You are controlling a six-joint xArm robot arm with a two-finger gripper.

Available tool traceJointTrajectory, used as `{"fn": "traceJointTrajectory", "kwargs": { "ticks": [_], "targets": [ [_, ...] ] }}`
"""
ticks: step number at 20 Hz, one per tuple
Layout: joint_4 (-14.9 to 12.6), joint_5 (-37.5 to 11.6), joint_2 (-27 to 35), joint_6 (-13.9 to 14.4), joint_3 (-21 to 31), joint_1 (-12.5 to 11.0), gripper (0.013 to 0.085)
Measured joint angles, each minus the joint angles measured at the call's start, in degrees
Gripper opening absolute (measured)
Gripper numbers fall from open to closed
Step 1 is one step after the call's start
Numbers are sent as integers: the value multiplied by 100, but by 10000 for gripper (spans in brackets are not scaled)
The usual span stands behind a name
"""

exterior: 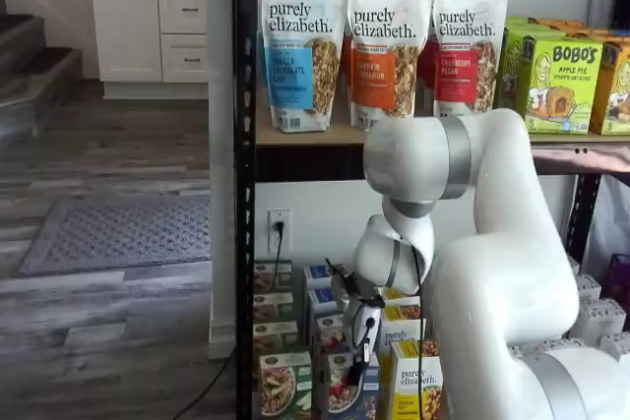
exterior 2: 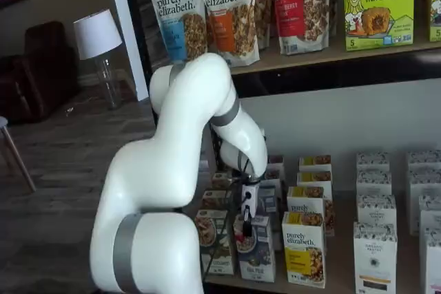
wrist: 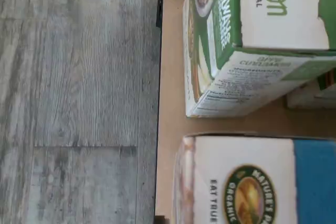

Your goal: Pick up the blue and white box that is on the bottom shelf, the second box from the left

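The blue and white box [exterior: 344, 388] stands at the front of the bottom shelf [exterior 2: 340, 261], between a green-trimmed box [exterior: 284, 385] and a yellow "purely elizabeth" box [exterior: 419, 382]. It also shows in a shelf view [exterior 2: 255, 250] and in the wrist view [wrist: 247, 179], where its top face with a round logo is seen. My gripper [exterior: 357, 359] hangs just above the front of this box; it also shows in a shelf view [exterior 2: 246, 226]. Its black fingers are seen side-on, with no clear gap, and they hold nothing that I can see.
More boxes like it stand in rows behind. White boxes [exterior 2: 375, 242] fill the shelf's right side. Granola bags [exterior: 384, 41] stand on the wood-board level above. A black rack post [exterior: 244, 184] stands at the left. The wrist view shows grey plank floor [wrist: 79, 98] beyond the shelf's edge.
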Motion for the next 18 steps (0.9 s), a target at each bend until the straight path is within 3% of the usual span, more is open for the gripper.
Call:
{"fn": "traceJointTrajectory", "kwargs": {
  "ticks": [1, 5, 10, 18],
  "targets": [
    [4, 0, 0, -7, 4, -3, 610],
    [45, -62, -24, -57, 48, -14, 610],
    [371, -300, -55, -327, 145, 15, 610],
    [189, -223, -20, -160, 91, 20, 610]
  ]
}}
